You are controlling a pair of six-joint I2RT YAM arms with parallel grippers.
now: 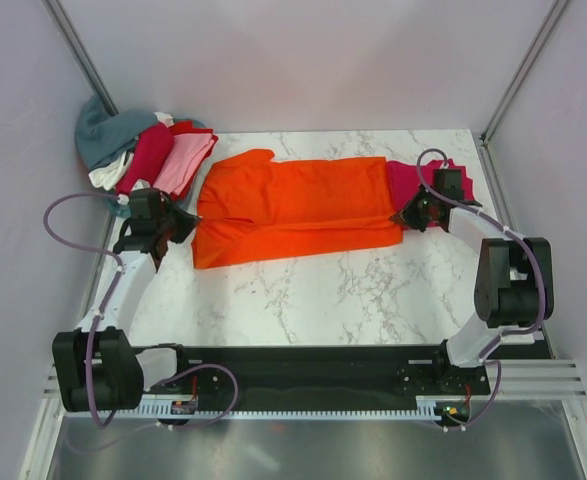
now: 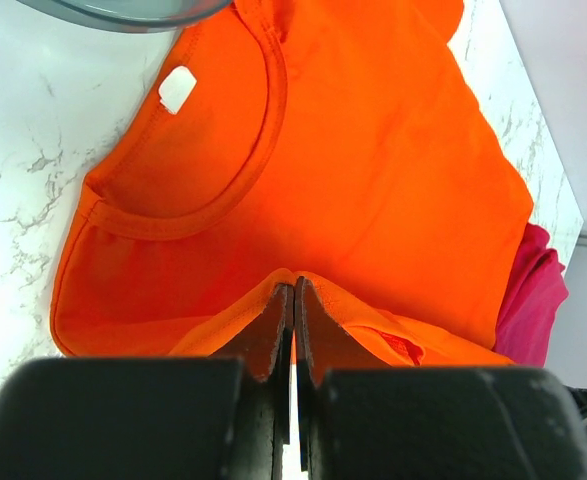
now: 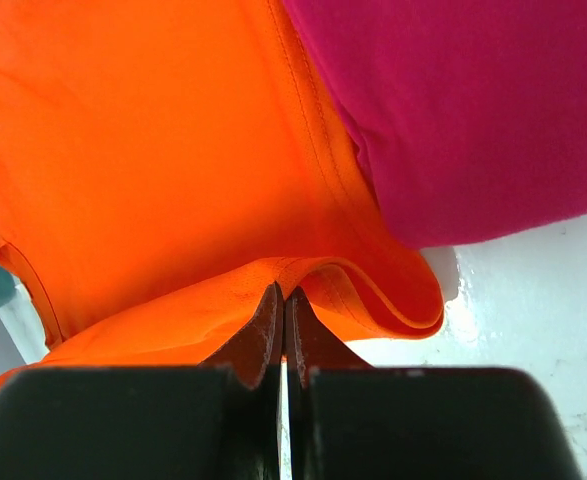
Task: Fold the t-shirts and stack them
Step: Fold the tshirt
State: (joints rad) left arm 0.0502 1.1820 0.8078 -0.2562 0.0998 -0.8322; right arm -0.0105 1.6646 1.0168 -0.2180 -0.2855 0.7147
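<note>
The bright orange t-shirt (image 1: 293,208) lies spread lengthwise across the marble table, collar end to the left. My left gripper (image 1: 189,219) is shut on a pinched fold of its left edge; the left wrist view shows the collar and white label (image 2: 177,88) beyond the fingers (image 2: 273,330). My right gripper (image 1: 401,218) is shut on the shirt's hem at the right end (image 3: 393,300). The crimson-pink t-shirt (image 1: 413,178) lies folded at the far right, partly over the orange one, and shows in the right wrist view (image 3: 463,110).
A pile of other shirts, teal (image 1: 103,130), dark red (image 1: 145,155), light pink (image 1: 185,162) and white (image 1: 108,176), sits at the back left corner. Walls stand close on both sides. The table's right edge (image 1: 483,170) runs near the right arm.
</note>
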